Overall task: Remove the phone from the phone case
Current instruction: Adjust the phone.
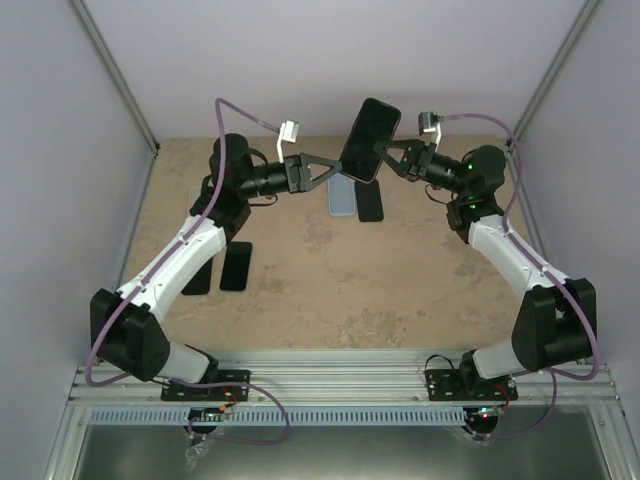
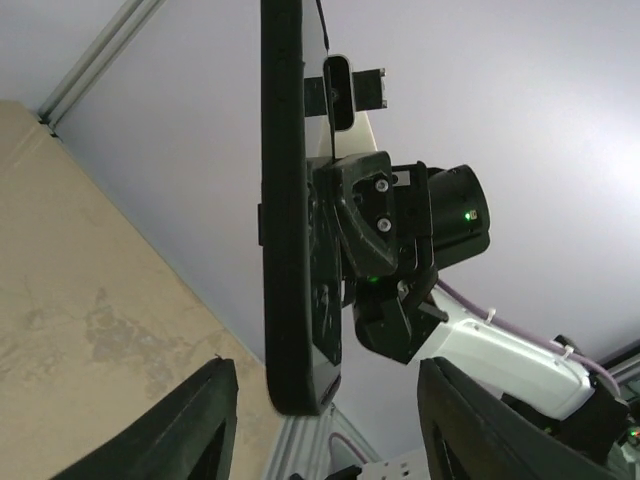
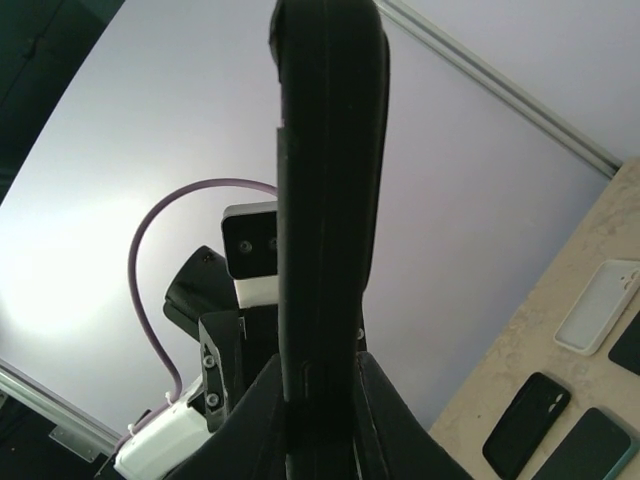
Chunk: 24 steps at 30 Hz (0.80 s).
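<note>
Your right pincer fills the foot of its own wrist view. Both fingers press against the faces of the phone, so it is clamped on the phone, with the phone's edge toward the lens. That grip alone keeps the phone in the air, on end and a little tilted, above the pale case lying on the worktop.

Your left pincer reaches in from the left of the pale case, at the phone's height. Its fingers stand apart, one on each side of the phone's lower end, with a gap on both sides, so it holds nothing. My reading is that one arm carries the phone so that the other is free to take a hold and work the cover off.

Seen edge-on, the thick dark surround reads as the case. No seam shows, though, so you cannot tell whether it has started to come loose. I'd count the removal as not yet done.

Just right of the pale case lies a dark slab. Well to its left, beside your left arm, lies a pair of slabs. Working high above the pale case probably keeps the job off these.
</note>
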Available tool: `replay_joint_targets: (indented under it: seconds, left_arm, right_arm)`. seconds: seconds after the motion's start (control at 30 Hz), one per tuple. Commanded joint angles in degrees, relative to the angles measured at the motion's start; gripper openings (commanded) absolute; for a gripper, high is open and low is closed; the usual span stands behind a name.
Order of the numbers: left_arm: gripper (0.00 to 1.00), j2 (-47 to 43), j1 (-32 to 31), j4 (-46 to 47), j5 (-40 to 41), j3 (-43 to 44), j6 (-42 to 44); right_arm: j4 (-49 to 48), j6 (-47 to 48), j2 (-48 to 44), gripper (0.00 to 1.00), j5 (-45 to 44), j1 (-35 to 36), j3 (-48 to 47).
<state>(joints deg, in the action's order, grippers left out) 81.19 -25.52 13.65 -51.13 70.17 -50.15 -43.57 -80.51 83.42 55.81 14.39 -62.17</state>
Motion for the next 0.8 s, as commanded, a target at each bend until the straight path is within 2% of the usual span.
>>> replay_joint_targets:
  seconds: [0.0, 0.07, 0.2, 0.5, 0.77]
  left_arm:
    - [0.56, -1.53, 2.72, -0.8, -6.46, 1.25, 5.6]
    - [0.6, -1.54, 3.01, -1.57, -9.58, 1.11, 8.89]
    - [0.6, -2.89, 3.02, -2.11, -12.44, 0.0, 12.54]
    - [0.47, -5.86, 2.78, -0.55, -12.15, -3.48, 13.88]
    - [0.47, -4.72, -1.16, -8.53, -8.98, -0.47, 19.97]
  right_arm:
    - [-4.52, 1.05, -2.1, 0.01, 1.03, -1.55, -0.18]
    - [-6.59, 0.64, -2.53, 0.01, 1.94, -1.97, 0.22]
    - [-8.36, 1.58, -3.51, 0.01, 4.52, -2.09, 0.83]
    - [-11.69, 1.14, -4.57, 0.01, 8.05, -1.96, 2.67]
    - [-11.94, 2.12, -5.06, 0.01, 8.79, -0.9, 2.07]
